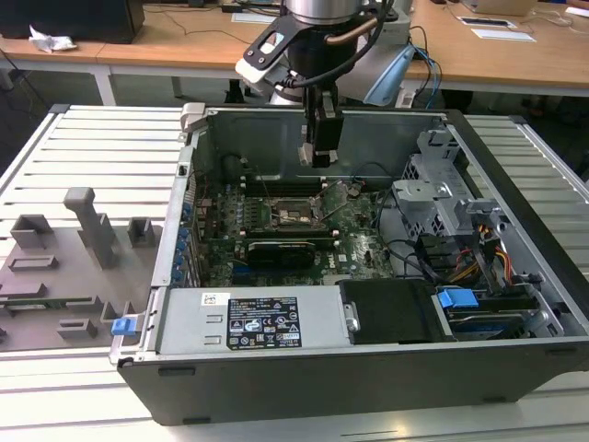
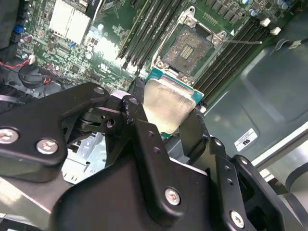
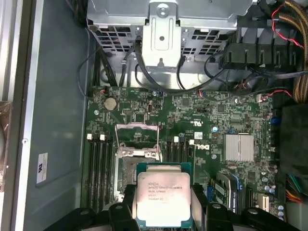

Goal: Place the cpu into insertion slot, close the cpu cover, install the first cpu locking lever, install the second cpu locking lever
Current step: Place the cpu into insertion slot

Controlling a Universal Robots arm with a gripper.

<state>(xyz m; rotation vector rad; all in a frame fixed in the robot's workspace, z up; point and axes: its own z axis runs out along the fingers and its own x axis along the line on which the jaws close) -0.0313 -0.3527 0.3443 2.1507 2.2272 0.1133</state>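
Cpu (image 2: 168,103) in gripper (image 2: 166,120), near insertion slot (image 2: 192,48)

A slatted table (image 1: 101,147) carries an open computer case (image 1: 368,387) and a grey fixture plate (image 1: 129,287).

Arm (image 1: 324,9): silvery-grey metal cylinder at wrist. White-and-black camera housing (image 1: 262,53) mounted beside it. Copper-coloured cable (image 1: 354,32) loops across wrist, thin black cables alongside. Gripper (image 2: 166,113): matte black, angular link plates, flat black fingers (image 2: 192,134), silver screws (image 2: 172,196) at joints.
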